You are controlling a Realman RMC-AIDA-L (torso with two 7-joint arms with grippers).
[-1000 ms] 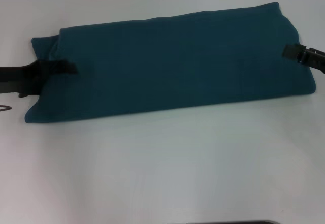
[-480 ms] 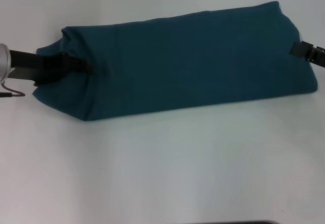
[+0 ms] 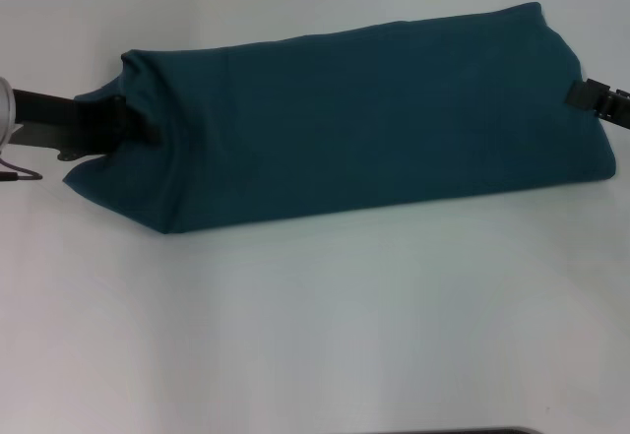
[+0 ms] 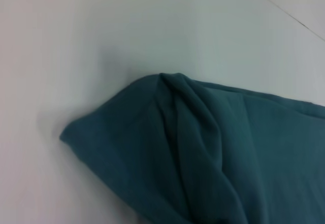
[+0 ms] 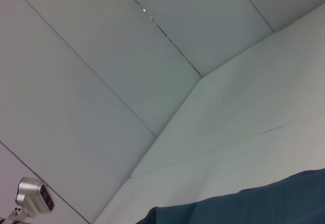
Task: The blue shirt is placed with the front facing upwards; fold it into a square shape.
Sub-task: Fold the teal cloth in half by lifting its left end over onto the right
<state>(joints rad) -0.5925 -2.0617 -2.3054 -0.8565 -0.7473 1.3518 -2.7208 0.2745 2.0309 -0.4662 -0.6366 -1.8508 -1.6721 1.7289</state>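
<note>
A: From the head view, what's hard to read?
B: The blue shirt lies folded into a long band across the white table, so its letters and collar are hidden. The left gripper is dark against dark cloth; its tips sit at the shirt's left end, where the fabric is bunched and lifted into a peak. It is still closing on that end, though the fingers themselves barely show.
A: And the arm?
B: It reaches in low from the left edge, slanting down. The right gripper touches the shirt's right edge, mostly cut off by the frame; I cannot tell whether it holds anything.
A: The left wrist view?
B: Only the shirt's gathered corner, creased into ridges and raised off the table. No fingers visible.
A: Right wrist?
B: Mostly pale wall panels and table; the shirt fills the lower corner, and a silver piece of the other arm shows at the edge.
</note>
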